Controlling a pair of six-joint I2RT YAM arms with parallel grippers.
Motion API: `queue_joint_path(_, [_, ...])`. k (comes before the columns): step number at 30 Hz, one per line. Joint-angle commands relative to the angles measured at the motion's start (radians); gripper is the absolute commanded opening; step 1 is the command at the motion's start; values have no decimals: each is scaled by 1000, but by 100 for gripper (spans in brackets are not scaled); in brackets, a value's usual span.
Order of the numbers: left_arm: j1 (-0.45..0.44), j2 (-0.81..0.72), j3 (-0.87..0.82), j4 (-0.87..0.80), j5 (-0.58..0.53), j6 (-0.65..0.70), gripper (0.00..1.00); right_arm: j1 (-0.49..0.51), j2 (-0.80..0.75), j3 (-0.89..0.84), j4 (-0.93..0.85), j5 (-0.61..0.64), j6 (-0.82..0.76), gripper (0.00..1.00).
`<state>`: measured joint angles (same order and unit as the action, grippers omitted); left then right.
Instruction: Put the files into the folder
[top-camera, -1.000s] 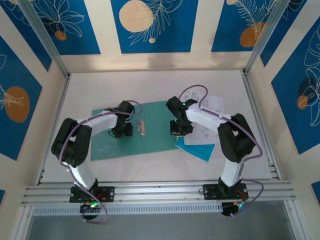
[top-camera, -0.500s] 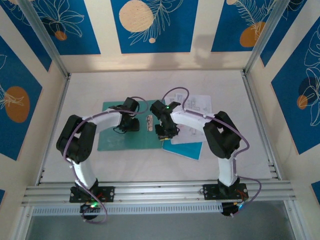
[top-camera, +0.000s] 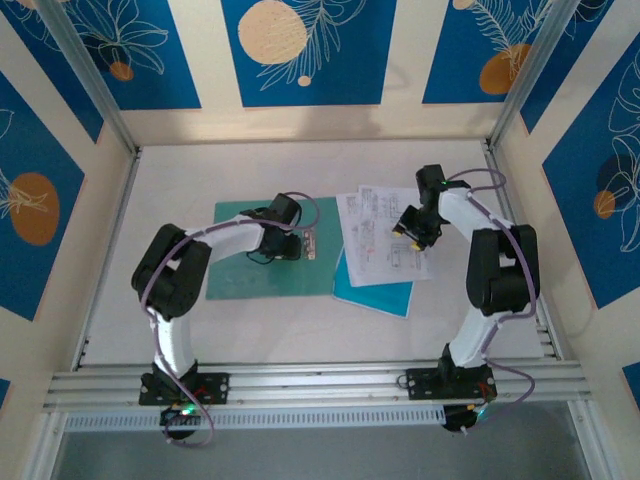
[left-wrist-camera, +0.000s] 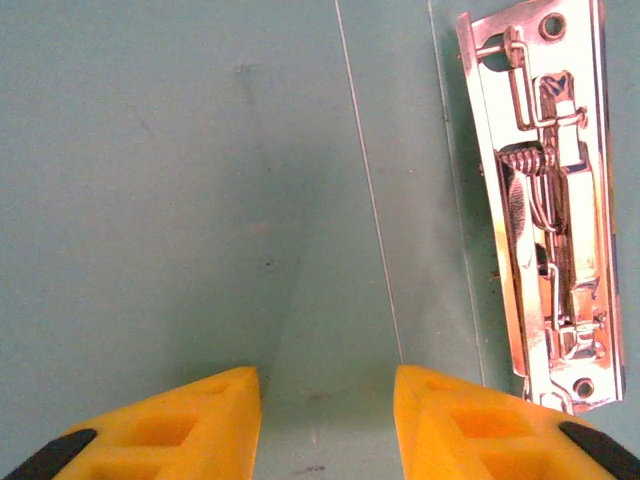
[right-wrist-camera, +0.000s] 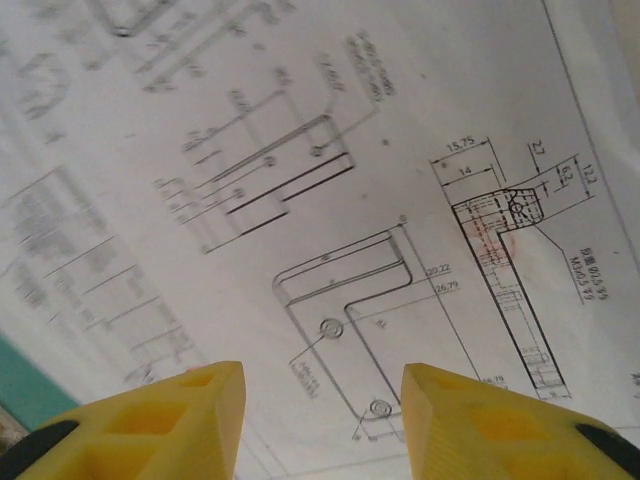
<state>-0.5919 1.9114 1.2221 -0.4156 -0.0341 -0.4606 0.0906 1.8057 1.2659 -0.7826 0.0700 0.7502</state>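
**Progress.** The folder (top-camera: 250, 270) lies open and flat on the tabletop (top-camera: 300, 170), its metal clip (top-camera: 310, 243) at the spine. The files (top-camera: 380, 235) rest on its right-hand leaf, loosely fanned and overhanging the leaf's far edge. A strip of teal shows at their near side. They lie just beside the clip, not under it. Judged outstanding: squaring the sheets within the leaf and closing the cover. Whether clipping is required cannot be told.

**Grippers.** The left gripper (top-camera: 290, 246) sits low over the left leaf near the clip, jaws partly apart with nothing between them (contact with the card cannot be confirmed). The right gripper (top-camera: 408, 226) hangs over the sheets' right part. Its wrist view shows the jaws apart above the printed drawings, gripping nothing.

**Change from one second ago.** The right gripper then stood near the spine with the sheets largely under its arm. It has since swung out to the right, leaving them exposed. The folder has shifted rightward and lies squarer. The left gripper has travelled right with it, toward the clip.
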Motion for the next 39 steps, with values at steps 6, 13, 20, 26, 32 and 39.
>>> queue_joint_path(6, [-72, 62, 62, 20, 4, 22, 39, 4, 170, 77, -123, -45, 4, 44])
queue_joint_path(13, [-117, -18, 20, 38, -42, -13, 42, 64, 174, 46, -124, -38, -8, 43])
queue_joint_path(20, [-200, -109, -44, 71, -30, -140, 43, 117, 136, 12, -126, -7, -2, 43])
queue_joint_path(26, [-244, -68, -95, 68, -44, -234, 41, 144, 102, -21, -133, 28, 5, 42])
queue_joint_path(32, [-285, -75, -186, 96, -45, -274, 38, 177, 14, -54, -129, 57, 11, 43])
queue_joint_path(39, [-348, -122, -283, 110, -74, -323, 38, 222, -36, -47, -143, 57, 40, 43])
